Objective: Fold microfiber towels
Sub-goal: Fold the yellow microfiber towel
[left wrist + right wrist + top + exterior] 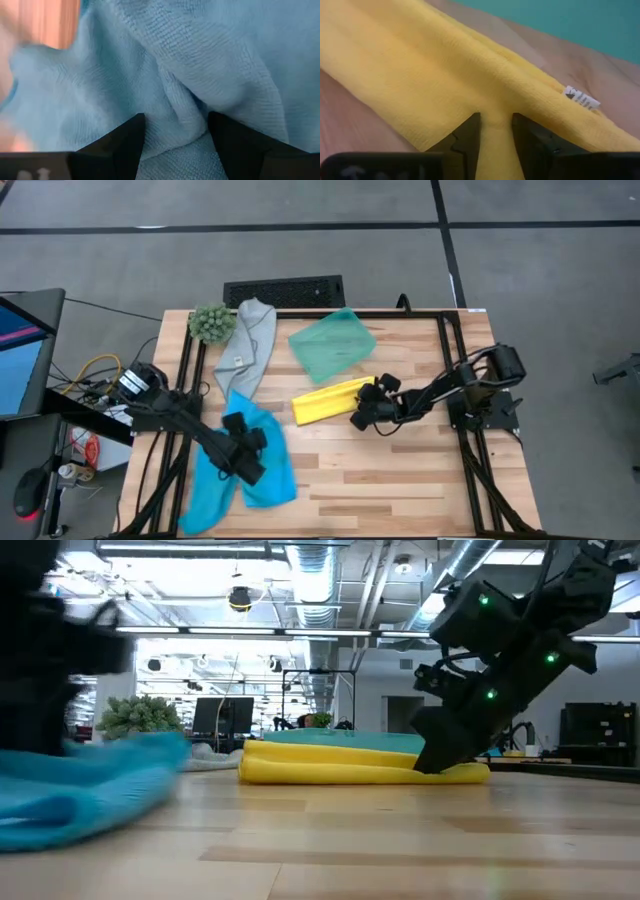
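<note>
1. The right gripper (362, 412) is pinching the right end of the yellow towel (325, 401); in the right wrist view its two fingers (465, 135) are closing on a ridge of yellow cloth (420, 75) squeezed between them.
2. That towel is lying as a long, narrow folded strip on the middle of the table (400, 480), with a small white tag (581, 98) showing at its edge. Judging by the shape, it is folded lengthwise at least once and probably needs another fold to become a compact rectangle.
3. The left gripper (245, 450) is sitting low on the blue towel (240, 470) at the table's near left. In the left wrist view its fingers (125, 140) are spread, with a bunched fold of blue cloth (200, 60) rising between them, so it is open around the cloth rather than clamped on it.
4. The blue cloth is lying crumpled and spread out, not folded; I can't tell whether it is one sheet or two.
5. The grey towel (250, 345) is lying limp and unfolded at the far left, just beside the green plant ball (210, 323).
6. The teal cloth (333, 345) is sitting behind the yellow towel.
7. As a judgement, the task is early: one towel partly folded, the rest waiting.
</note>
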Tool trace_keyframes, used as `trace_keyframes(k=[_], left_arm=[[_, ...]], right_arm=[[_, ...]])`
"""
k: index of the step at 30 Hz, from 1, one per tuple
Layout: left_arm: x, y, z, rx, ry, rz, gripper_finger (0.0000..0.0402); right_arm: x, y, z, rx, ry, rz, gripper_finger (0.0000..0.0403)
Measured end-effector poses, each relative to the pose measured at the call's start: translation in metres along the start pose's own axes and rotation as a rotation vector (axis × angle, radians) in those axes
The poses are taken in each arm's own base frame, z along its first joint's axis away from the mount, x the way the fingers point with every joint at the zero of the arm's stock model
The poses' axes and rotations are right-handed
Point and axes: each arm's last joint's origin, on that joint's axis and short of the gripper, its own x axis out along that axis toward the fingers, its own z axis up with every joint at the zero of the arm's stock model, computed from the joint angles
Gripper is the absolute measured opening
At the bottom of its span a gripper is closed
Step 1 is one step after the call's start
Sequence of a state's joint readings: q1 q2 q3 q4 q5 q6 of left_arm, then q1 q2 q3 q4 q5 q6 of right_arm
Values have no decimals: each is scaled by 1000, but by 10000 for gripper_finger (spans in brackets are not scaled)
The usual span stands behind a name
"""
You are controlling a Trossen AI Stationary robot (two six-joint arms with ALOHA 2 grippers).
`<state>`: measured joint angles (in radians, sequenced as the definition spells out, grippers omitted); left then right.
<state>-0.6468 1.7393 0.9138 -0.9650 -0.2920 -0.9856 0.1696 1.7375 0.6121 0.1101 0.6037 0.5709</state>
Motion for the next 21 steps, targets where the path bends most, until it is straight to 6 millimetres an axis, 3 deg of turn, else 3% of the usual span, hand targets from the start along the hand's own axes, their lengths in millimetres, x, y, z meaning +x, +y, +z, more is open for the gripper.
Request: trace_keyframes(k=[3,7,11,14,17,21], left_arm=[[-24,5,-5,-32,25,51,220],[-68,18,5,-113,-133,65,220],[-105,29,19,-205,-479,47,220],[-116,33,37,-235,-701,57,220],[-120,32,62,-180,-802,53,220],[-102,30,95,-106,-922,-59,215]], right_arm=[[-4,2,0,-4,0,19,133],[-17,3,8,7,-28,68,133],[-31,1,18,14,-88,75,134],[-39,-2,24,11,-134,57,132],[-39,-5,27,19,-156,17,130],[-32,-7,25,20,-138,-9,128]])
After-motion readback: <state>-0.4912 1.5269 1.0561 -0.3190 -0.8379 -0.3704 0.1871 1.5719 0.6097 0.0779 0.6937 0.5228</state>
